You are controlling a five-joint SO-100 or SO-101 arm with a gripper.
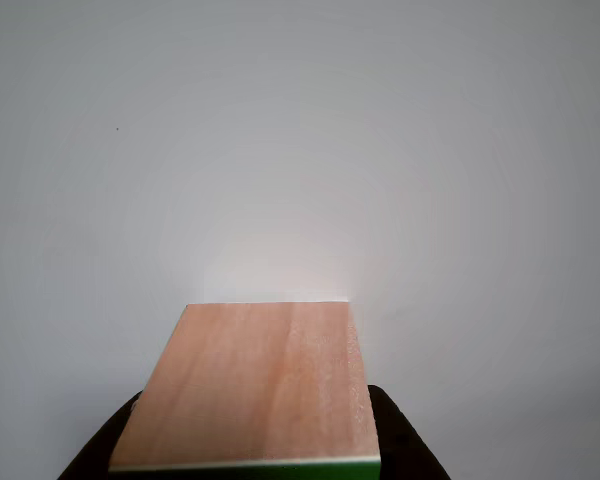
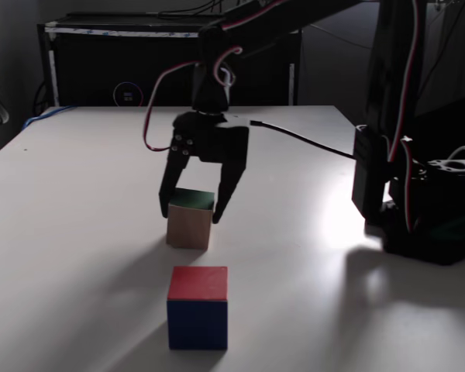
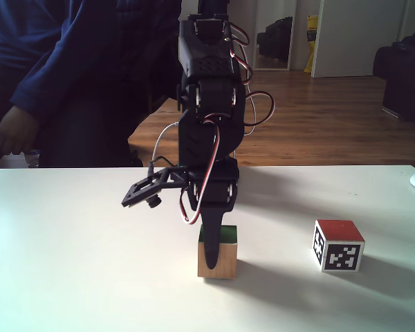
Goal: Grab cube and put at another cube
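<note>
On the table (image 2: 77, 201), jaws astride wooden cube (image 2: 190, 225), red cube's (image 3: 339, 245) marker facing one fixed view

A light wooden cube (image 2: 190, 220) sits flat and upright on a white table (image 2: 77, 201), its green face turned up, in a fixed view. In another fixed view the same cube (image 3: 220, 259) shows pale grain on its sides and a strip of green along the top edge. Seen close in the other view, the cube (image 1: 255, 385) presents one broad wooden face with a thin white-and-green edge at the bottom. A red-topped cube (image 2: 198, 307) of similar size stands near the wooden one but apart from it, also flat on the table. Its side carries a black-and-white square marker (image 3: 340, 254).
</note>
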